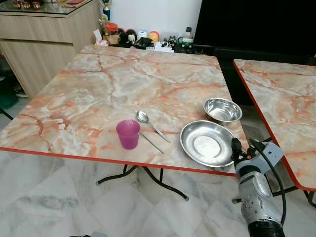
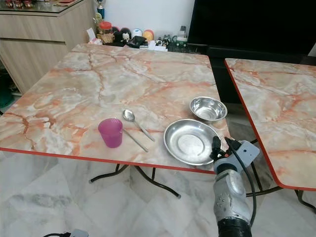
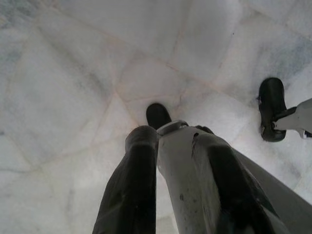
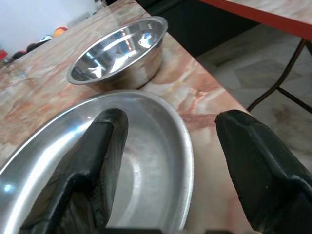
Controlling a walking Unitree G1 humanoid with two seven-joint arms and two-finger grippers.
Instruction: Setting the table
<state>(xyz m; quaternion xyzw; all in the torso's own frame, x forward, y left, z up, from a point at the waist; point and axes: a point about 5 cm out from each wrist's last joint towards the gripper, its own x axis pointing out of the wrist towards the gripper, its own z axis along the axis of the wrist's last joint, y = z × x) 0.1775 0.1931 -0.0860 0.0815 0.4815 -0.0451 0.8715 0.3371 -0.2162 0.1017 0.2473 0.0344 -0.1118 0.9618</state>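
pink marble table [image 1: 98, 89] with a red edge fills the room. near its right corner sits a round shiny metal plate [image 1: 207, 143], a small metal bowl [image 1: 222, 109] just behind it, and a purple plastic cup [image 1: 128, 134] beside a metal spoon [image 1: 148, 122], like one place setting. right gripper [image 4: 168, 146] is spread wide around the plate's rim, maybe to nudge it; its wrist view shows that up close. left gripper [image 3: 170, 165] points at the white floor, fingers close together.

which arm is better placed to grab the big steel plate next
Right. The right gripper sits open at the edge of the large round steel plate, one finger over its rim. The left gripper hangs over the pale marble floor.
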